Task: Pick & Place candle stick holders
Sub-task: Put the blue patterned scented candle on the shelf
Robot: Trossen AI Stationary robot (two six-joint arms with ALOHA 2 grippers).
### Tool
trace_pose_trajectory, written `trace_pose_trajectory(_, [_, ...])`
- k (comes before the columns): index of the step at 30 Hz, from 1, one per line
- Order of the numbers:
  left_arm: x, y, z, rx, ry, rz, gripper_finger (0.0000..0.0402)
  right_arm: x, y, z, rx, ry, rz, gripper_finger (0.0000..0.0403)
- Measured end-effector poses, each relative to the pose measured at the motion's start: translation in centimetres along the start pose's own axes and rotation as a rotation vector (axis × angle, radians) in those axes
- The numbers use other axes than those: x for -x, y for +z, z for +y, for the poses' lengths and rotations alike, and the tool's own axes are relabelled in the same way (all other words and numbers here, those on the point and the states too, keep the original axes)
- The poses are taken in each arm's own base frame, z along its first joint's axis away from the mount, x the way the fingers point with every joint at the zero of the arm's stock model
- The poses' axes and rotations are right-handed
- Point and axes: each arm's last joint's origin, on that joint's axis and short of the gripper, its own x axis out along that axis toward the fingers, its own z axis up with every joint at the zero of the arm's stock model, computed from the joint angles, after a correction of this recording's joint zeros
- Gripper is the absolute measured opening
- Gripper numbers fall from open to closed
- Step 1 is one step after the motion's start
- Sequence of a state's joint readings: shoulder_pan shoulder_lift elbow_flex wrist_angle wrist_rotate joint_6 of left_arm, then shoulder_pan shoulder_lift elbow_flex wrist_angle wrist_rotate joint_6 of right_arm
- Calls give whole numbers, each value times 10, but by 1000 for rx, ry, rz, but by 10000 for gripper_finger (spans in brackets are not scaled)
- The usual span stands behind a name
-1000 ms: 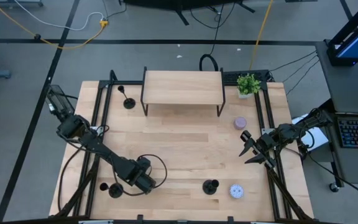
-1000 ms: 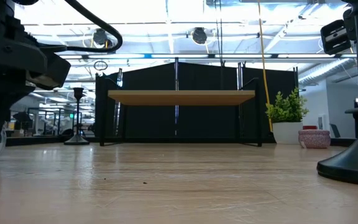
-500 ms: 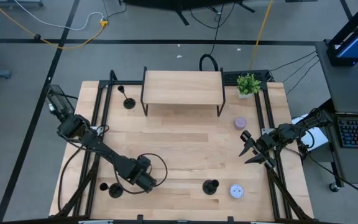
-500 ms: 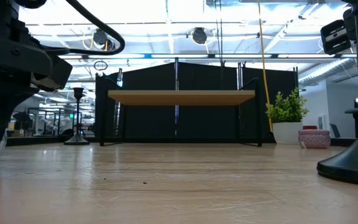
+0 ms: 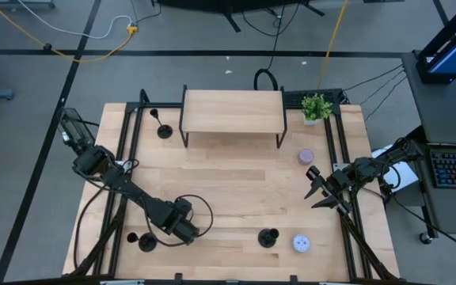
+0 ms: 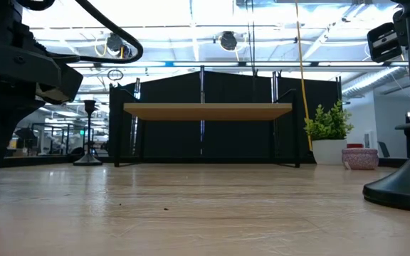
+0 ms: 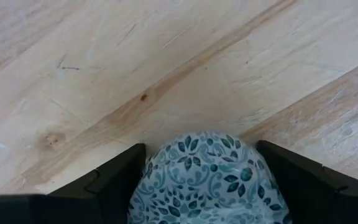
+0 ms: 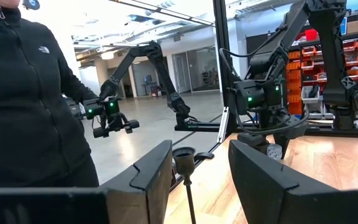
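Standing on the worktop [image 5: 236,178]: three candle stick holders, upper left [image 5: 163,129], lower left [image 5: 147,241], lower centre [image 5: 268,237]. Left gripper [image 5: 187,230], lower left, jaws clamped on a patterned tin [image 7: 210,180]. Right gripper [image 5: 318,190], right edge, jaws apart, empty.
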State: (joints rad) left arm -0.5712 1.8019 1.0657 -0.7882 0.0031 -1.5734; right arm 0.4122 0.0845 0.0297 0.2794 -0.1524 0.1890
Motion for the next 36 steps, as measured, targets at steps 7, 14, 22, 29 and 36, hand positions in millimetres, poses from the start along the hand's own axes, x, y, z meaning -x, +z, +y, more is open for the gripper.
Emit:
trace_pose_trajectory(7, [0,4,0,-24,2,18,320,0,0,0,0,0,0,151])
trace_pose_trajectory(14, [0,6,2,-72,21,25,306,0,0,0,0,0,0,151])
trace_pose_trajectory(22, [1,2,2,-199,5,137,314,0,0,0,0,0,0,151])
trace_pose_trajectory(29, [1,2,2,-244,-2,132,322,0,0,0,0,0,0,151])
trace_pose_trajectory(36, [1,3,2,-262,-3,115,378,0,0,0,0,0,0,151])
